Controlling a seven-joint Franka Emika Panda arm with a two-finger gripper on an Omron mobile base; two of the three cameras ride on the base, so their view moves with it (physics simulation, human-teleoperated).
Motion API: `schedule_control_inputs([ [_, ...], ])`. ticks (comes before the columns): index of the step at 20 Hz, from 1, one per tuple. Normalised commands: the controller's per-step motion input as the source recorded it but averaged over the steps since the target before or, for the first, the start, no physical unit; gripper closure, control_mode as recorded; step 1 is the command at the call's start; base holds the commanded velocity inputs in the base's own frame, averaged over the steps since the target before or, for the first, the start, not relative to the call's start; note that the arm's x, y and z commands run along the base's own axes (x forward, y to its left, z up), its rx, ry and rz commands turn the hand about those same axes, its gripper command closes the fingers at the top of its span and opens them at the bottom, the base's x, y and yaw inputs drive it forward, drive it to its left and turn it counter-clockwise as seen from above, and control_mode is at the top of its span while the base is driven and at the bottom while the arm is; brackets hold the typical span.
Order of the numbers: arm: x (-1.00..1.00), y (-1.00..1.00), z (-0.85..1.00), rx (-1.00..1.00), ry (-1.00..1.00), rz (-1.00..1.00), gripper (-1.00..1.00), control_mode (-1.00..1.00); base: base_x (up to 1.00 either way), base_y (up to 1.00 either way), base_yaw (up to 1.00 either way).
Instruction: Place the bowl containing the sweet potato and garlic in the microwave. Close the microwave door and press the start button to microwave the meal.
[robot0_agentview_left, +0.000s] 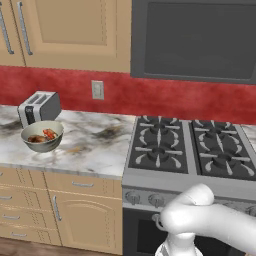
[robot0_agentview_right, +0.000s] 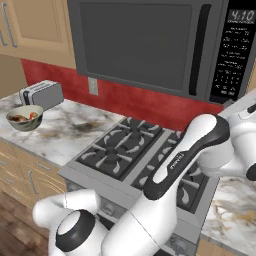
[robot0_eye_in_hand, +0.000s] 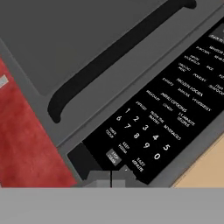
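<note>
Microwave door (robot0_agentview_right: 135, 45), the wide dark grey panel with its curved black bar handle (robot0_agentview_right: 197, 50), sits closed above your gas stove (robot0_agentview_right: 145, 155). Your gripper (robot0_eye_in_hand: 111, 178), jaws shut and empty, is just at the black keypad (robot0_eye_in_hand: 166, 113). A silver toaster (robot0_agentview_left: 39, 107) and grey-green bowl (robot0_agentview_left: 42, 136) stand well left.

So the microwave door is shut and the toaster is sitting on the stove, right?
Not quite. The microwave door is shut, but the toaster is not on the stove. It stands on the marble counter to the stove's left, against the red wall, just behind a grey-green bowl. The left base view shows this clearly.
</note>
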Motion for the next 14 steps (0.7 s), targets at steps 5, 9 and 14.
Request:
schedule_control_inputs([
  [5, 0.3, -0.1, 0.0, 0.0, 0.0, 0.0, 1.0, -1.0, 0.0, 0.0, 0.0],
  [9, 0.17, -0.21, 0.0, 0.0, 0.0, 0.0, 1.0, -1.0, 0.0, 0.0, 0.0],
  [14, 0.11, -0.23, 0.0, 0.0, 0.0, 0.0, 1.0, -1.0, 0.0, 0.0, 0.0],
])
